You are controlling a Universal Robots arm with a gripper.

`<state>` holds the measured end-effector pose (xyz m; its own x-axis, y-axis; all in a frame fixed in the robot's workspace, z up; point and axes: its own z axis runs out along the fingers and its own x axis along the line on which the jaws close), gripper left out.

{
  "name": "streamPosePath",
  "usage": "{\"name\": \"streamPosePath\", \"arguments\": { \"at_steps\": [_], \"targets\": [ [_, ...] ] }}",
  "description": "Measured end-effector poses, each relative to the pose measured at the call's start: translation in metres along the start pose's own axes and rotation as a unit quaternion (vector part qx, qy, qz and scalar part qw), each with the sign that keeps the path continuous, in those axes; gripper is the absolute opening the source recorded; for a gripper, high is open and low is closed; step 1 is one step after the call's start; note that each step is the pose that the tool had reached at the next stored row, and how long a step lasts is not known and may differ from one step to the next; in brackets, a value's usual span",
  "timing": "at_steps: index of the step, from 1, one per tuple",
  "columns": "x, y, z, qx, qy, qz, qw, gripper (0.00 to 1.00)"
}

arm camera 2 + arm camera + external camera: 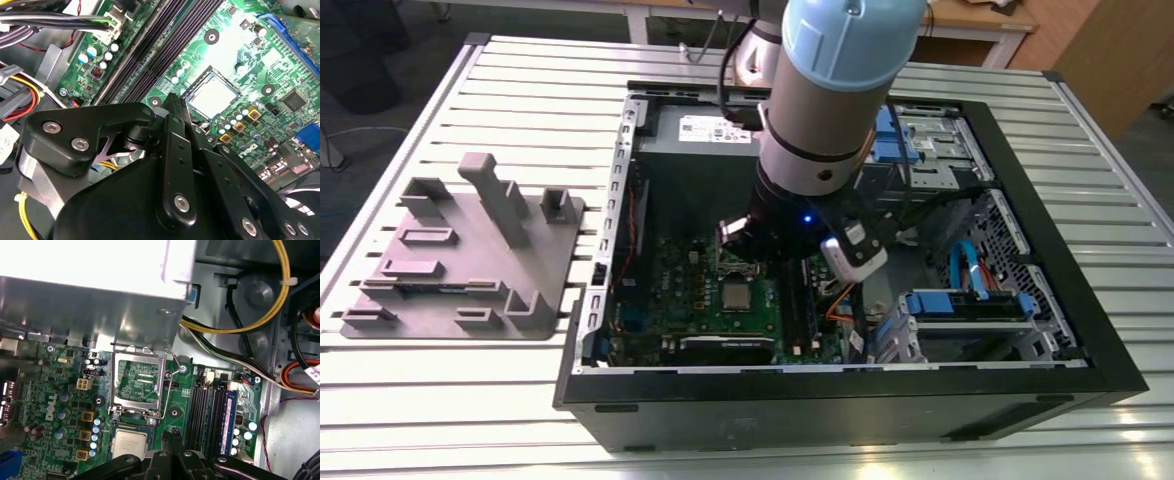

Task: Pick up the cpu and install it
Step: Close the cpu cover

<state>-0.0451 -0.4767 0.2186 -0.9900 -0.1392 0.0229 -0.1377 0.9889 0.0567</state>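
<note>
While the arm reaches down into the open computer case (594, 330), yellow and black cables (281, 262) and the dark memory slots (150, 55) crowd close beside it. On the green motherboard (674, 290) the cpu (212, 96) lies flat in its socket, and the metal socket frame (137, 385) stands raised next to it. The gripper (172, 98) hangs just beside the cpu, its fingers pressed together and holding nothing.

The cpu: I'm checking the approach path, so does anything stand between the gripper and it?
Nothing visible does. The cpu lies bare-topped on the motherboard, the metal frame tilted open away from it, and the shut gripper hangs close beside it.
</note>
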Motion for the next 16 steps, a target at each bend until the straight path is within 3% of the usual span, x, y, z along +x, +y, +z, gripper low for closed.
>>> {"name": "streamPosePath", "arguments": {
  "at_steps": [5,16],
  "targets": [
    [-0.001,0.0043,0.0019,-0.0008,0.0003,-0.007,0.99997,0.11],
    [-0.0014,0.0045,0.0041,-0.0016,0.0001,-0.007,0.99997,0.11]
  ]
}}
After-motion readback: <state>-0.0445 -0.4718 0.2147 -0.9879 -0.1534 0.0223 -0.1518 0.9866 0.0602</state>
